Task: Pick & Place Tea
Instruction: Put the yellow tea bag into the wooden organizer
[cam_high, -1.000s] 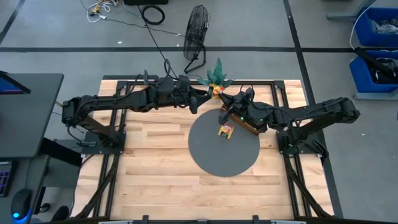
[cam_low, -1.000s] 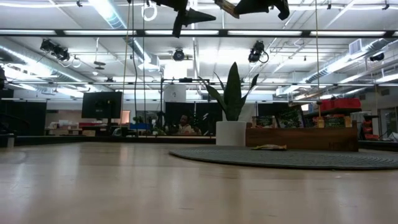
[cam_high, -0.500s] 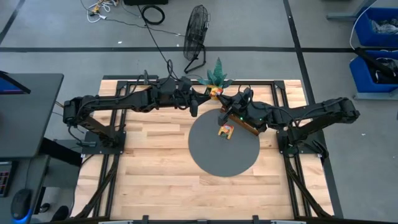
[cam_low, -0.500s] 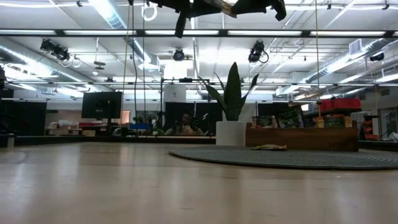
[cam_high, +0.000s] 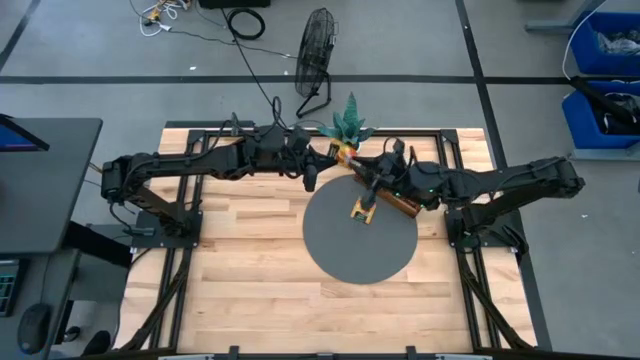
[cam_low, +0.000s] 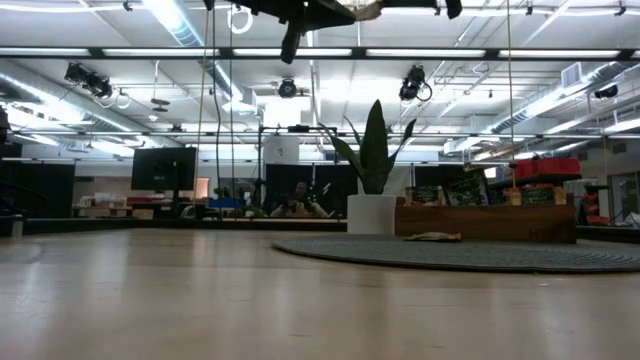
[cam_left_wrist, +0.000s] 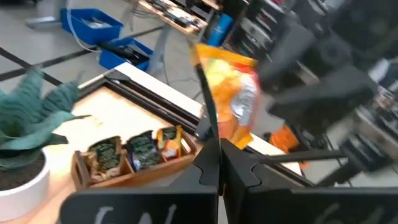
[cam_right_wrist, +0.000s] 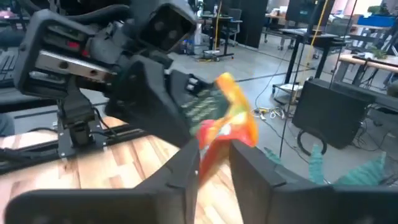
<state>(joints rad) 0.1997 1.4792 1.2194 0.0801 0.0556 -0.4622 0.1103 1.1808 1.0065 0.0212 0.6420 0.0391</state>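
An orange-yellow tea sachet (cam_high: 345, 151) hangs high over the table's far middle, between my two grippers. My left gripper (cam_left_wrist: 219, 146) reaches in from the table's left and is shut on it. My right gripper (cam_right_wrist: 214, 155) comes from the right, its fingers apart on either side of the sachet's other end. In the low view the sachet (cam_low: 365, 10) shows at the very top. A second sachet (cam_high: 362, 210) lies flat on the round grey mat (cam_high: 360, 250). The wooden tray (cam_high: 402, 204), with sachets standing in its compartments, sits on the mat's far right edge, under my right arm. My left gripper pinches the sachet's end (cam_left_wrist: 231, 134) between its two shut fingers, coming level from the table's left. The sachet stands up past the fingertips, lifted well clear of the table. My right gripper's fingers (cam_right_wrist: 249, 171) flank the sachet's red end (cam_right_wrist: 211, 146); I cannot tell whether they touch it.
A potted plant (cam_high: 348, 120) in a white pot stands at the far edge, just behind the two grippers. A floor fan (cam_high: 316, 50) stands beyond the table. In the low view a person (cam_low: 297, 205) shows in the room far behind.
My left gripper has hardly moved across, but has shut its fingers on the sachet that my right gripper held up high, and now has hold of it. The sachet has stayed high above the table's far middle.
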